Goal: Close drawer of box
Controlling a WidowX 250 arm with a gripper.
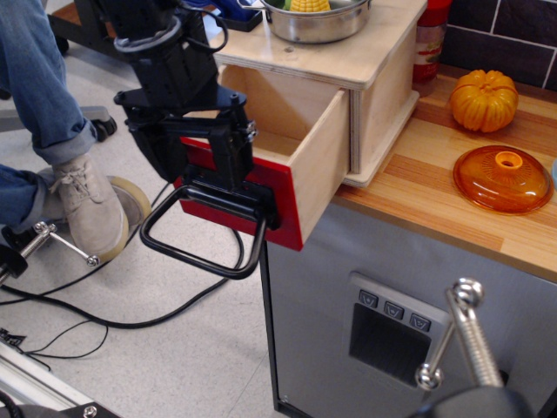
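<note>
Leftmost, a person's jeans leg and pale shoe (87,205) stood on the floor beside loose cables. Next came the black gripper (228,165), pressed against the red front of the drawer (287,165) just above the black loop handle (204,235); whether its jaws were open or closed could not be told, since the arm's body hid them. The drawer hung well out of the box (383,96), its plywood side exposed and its inside bare where visible. A steel pot (318,19) holding corn sat on the box's top board. Farther right, on the counter (435,200), lay an orange pumpkin (484,98) and an orange lid (503,178), clear of the drawer's path.

The step in hand looked like the push itself, only just begun. Next, the gripper would need to drive straight along the drawer's slide toward the box, staying square on the red panel until it met the box.
</note>
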